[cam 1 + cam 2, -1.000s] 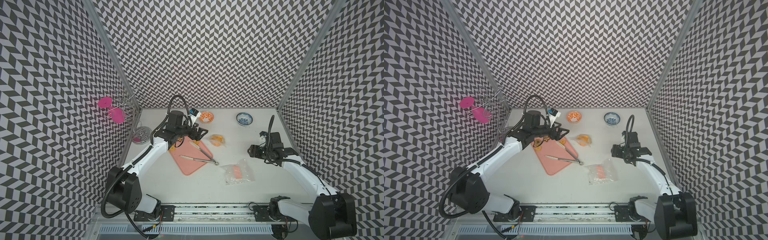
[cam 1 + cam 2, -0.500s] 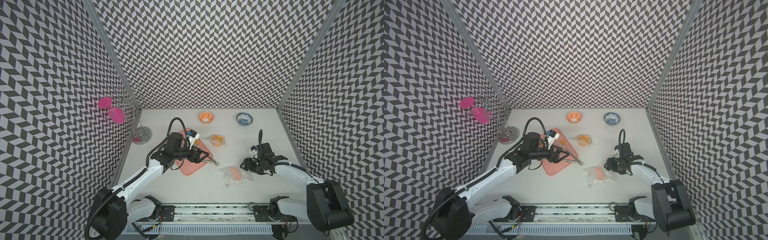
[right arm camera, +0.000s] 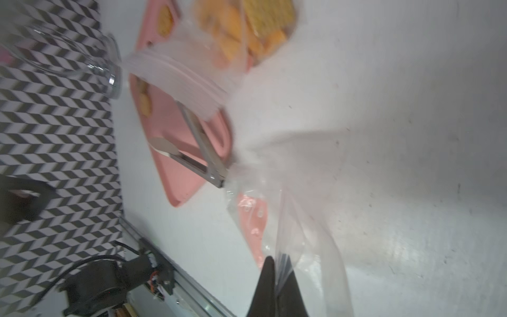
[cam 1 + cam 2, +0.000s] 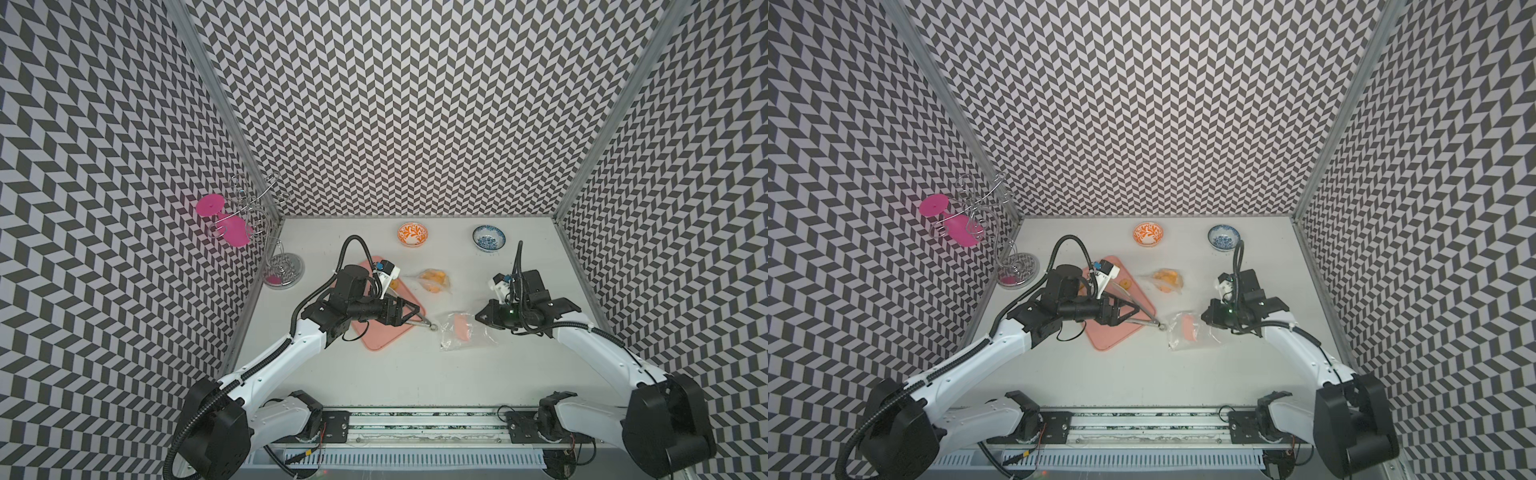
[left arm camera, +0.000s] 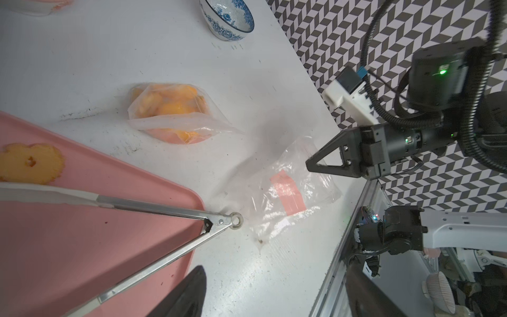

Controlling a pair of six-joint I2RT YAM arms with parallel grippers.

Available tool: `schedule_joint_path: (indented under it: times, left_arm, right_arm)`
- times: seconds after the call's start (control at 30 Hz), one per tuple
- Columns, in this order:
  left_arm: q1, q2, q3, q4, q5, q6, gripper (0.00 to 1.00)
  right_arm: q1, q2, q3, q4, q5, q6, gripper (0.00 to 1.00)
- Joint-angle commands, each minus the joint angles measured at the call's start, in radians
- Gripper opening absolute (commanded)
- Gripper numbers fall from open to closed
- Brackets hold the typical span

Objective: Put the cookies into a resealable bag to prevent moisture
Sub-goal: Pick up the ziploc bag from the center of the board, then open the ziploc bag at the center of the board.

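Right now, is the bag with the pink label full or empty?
Practically empty: through the clear bag only its pink label and a speck show.

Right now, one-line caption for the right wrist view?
Right pincer shut on a clear bag; beyond it, tongs on a pink tray and bagged cookies.

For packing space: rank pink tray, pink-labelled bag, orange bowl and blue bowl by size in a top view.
1. pink tray, though partly covered.
2. pink-labelled bag.
3. orange bowl and blue bowl: look alike, unranked.
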Motion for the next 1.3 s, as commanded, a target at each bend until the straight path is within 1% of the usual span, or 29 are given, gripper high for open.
schedule_joint_path:
  times: [0.0, 0.07, 0.17, 0.3, 0.4, 0.5, 0.67, 0.77, 0.9, 0.97, 1.0, 1.07, 1.1, 1.13, 1.27]
  left_arm:
    - [-0.067, 0.022, 0.147, -0.137, -0.103, -0.085, 0.79]
    - [-0.129, 0.04, 0.2, -0.162, -0.158, -0.122, 0.77]
    - [-0.194, 0.047, 0.165, -0.052, -0.172, -0.197, 0.74]
    - [-0.236, 0.09, 0.109, 0.091, -0.184, -0.25, 0.7]
    - [-0.266, 0.148, 0.135, 0.111, -0.214, -0.253, 0.69]
    - [-0.292, 0.199, 0.149, 0.123, -0.237, -0.25, 0.67]
    - [-0.303, 0.233, 0.135, 0.197, -0.214, -0.258, 0.66]
    - [-0.311, 0.266, 0.17, 0.197, -0.209, -0.245, 0.66]
    - [-0.312, 0.282, 0.159, 0.225, -0.204, -0.257, 0.64]
    - [-0.311, 0.309, 0.175, 0.187, -0.219, -0.251, 0.59]
    - [-0.305, 0.318, 0.182, 0.18, -0.218, -0.252, 0.54]
    - [-0.302, 0.319, 0.184, 0.195, -0.223, -0.261, 0.42]
    - [-0.301, 0.316, 0.185, 0.199, -0.224, -0.262, 0.32]
    - [-0.299, 0.315, 0.189, 0.192, -0.23, -0.261, 0.26]
    - [-0.29, 0.302, 0.197, 0.156, -0.232, -0.246, 0.21]
  right_arm:
    - [0.086, -0.011, 0.099, -0.029, 0.022, 0.124, 0.05]
    - [0.102, 0.002, 0.142, -0.038, 0.056, 0.192, 0.05]
    - [0.114, 0.005, 0.157, 0.052, 0.037, 0.322, 0.04]
    - [0.168, 0.039, 0.192, 0.112, 0.037, 0.452, 0.04]
    - [0.188, 0.049, 0.189, 0.16, 0.041, 0.547, 0.04]
    - [0.211, 0.061, 0.205, 0.167, 0.055, 0.605, 0.05]
    - [0.233, 0.072, 0.197, 0.196, 0.064, 0.698, 0.07]
    - [0.257, 0.085, 0.196, 0.191, 0.089, 0.721, 0.07]
    - [0.266, 0.085, 0.188, 0.205, 0.098, 0.741, 0.07]
    - [0.276, 0.083, 0.184, 0.224, 0.096, 0.76, 0.07]
    - [0.283, 0.084, 0.186, 0.221, 0.105, 0.761, 0.07]
    - [0.292, 0.089, 0.194, 0.195, 0.123, 0.747, 0.07]
    - [0.292, 0.088, 0.191, 0.194, 0.122, 0.745, 0.07]
    - [0.294, 0.084, 0.183, 0.196, 0.127, 0.75, 0.07]
    - [0.295, 0.082, 0.196, 0.158, 0.165, 0.711, 0.08]
